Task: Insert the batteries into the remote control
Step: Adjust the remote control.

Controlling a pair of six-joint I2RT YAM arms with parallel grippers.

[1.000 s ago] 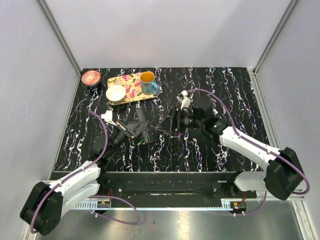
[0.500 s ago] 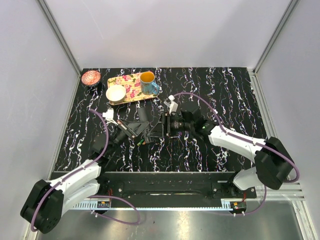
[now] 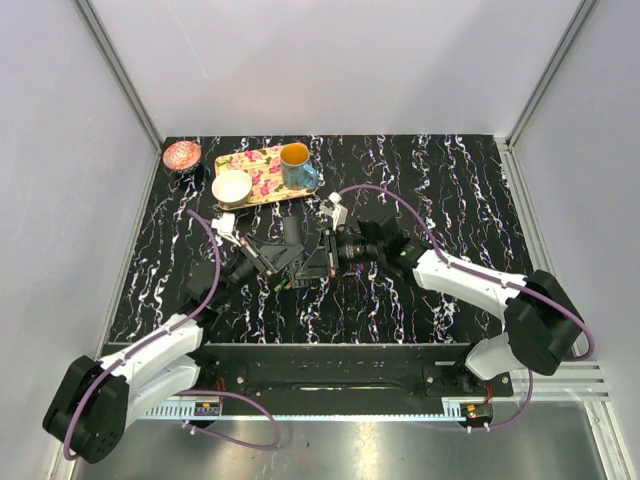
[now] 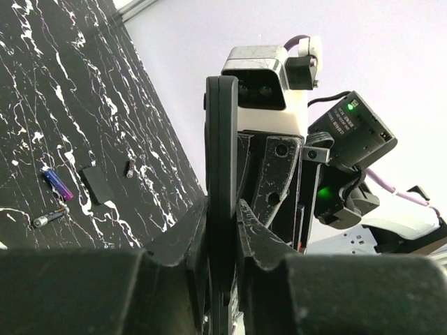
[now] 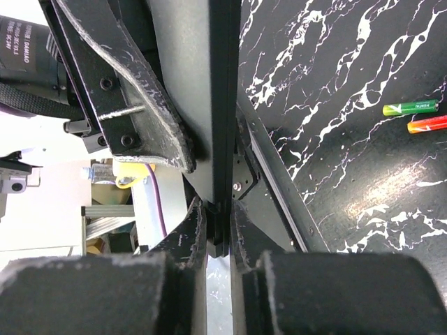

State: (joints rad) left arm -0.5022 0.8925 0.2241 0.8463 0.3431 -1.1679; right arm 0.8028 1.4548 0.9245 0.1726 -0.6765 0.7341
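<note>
The remote control (image 3: pixel 290 234), a flat black slab, is held up off the table between both arms. My left gripper (image 4: pixel 222 218) is shut on one end of it; in the left wrist view the remote control (image 4: pixel 222 153) stands edge-on between the fingers. My right gripper (image 5: pixel 218 225) is shut on the opposite end, pads pressed against the thin edge of the remote control (image 5: pixel 225 105). On the table lie a green battery (image 5: pixel 409 108) and a red-orange battery (image 5: pixel 427 124). A blue-purple battery (image 4: pixel 56 185) lies with two more batteries (image 4: pixel 49 219) beside a small black plate (image 4: pixel 96 185).
A floral yellow tray (image 3: pixel 265 181) at the back left carries a blue mug (image 3: pixel 296 166) and a white bowl (image 3: pixel 231 186). A pink-red bowl (image 3: pixel 182 155) sits in the back left corner. Both arms' cables arc over the middle of the table.
My right arm has moved left to meet the left gripper, and its jaws have closed from wide open onto the remote control. The left gripper has kept its hold and lifted slightly.
</note>
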